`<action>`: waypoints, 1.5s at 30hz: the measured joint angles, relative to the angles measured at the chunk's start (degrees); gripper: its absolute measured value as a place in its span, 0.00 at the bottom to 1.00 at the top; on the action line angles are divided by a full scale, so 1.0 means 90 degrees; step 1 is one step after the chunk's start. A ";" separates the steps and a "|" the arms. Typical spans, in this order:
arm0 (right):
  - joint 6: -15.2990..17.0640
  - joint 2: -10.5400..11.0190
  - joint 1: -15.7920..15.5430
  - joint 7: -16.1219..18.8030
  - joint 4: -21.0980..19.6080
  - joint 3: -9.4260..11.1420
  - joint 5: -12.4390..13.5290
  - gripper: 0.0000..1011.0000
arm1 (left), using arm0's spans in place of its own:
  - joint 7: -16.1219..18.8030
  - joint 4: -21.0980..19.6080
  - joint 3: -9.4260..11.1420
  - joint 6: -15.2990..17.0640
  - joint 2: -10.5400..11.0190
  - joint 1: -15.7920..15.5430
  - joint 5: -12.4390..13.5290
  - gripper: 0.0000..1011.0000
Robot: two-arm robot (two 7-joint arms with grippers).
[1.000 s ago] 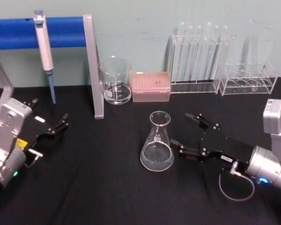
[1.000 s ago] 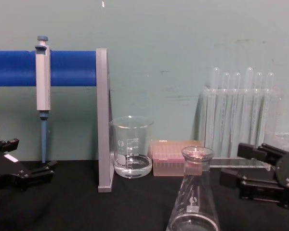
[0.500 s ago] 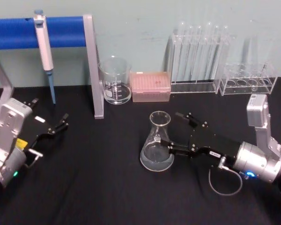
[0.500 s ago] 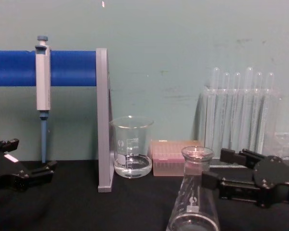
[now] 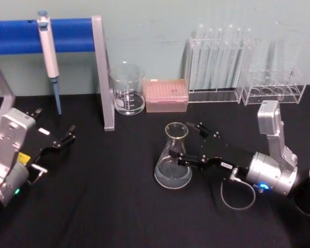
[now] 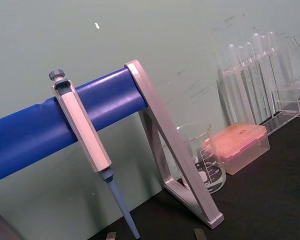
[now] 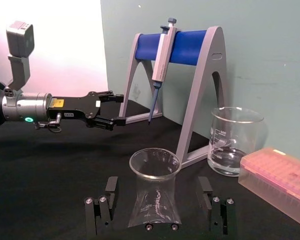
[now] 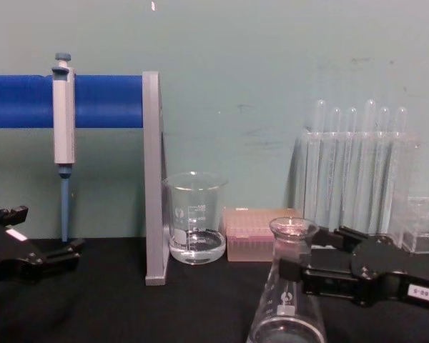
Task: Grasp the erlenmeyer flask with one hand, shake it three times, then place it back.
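Head view, black tabletop (image 5: pixel 119 206), pale green wall (image 5: pixel 155 41), right gripper (image 5: pixel 184 143) spread around erlenmeyer flask (image 5: pixel 173 170), left gripper (image 5: pixel 62 139) parted, parked left.

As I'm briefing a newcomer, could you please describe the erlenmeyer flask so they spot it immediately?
On the black table, in front of the beaker and pink tip box, stands the erlenmeyer flask between the open fingers of the right gripper. It alone is conical, narrow-necked.

Right gripper (image 5: pixel 184 143) extended leftward, jaws spread — left gripper (image 7: pixel 109 109) parked low, jaws apart.
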 joint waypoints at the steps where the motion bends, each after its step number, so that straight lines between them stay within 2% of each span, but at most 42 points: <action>1: 0.0000 -0.0037 0.0039 0.0011 0.0063 -0.0016 -0.0007 0.99 | 0.0000 0.0000 0.0000 0.0000 0.0000 0.0000 0.0000 0.99; 20: 0.0078 -0.0271 0.0292 0.0044 0.0391 -0.0169 -0.0124 0.99 | 0.0000 0.0000 0.0000 0.0000 0.0000 0.0000 0.0000 0.99; 45: 0.0155 -0.0184 0.0243 -0.0022 0.0272 -0.0154 -0.0160 0.99 | 0.0000 0.0000 0.0000 0.0000 0.0000 0.0000 0.0000 0.99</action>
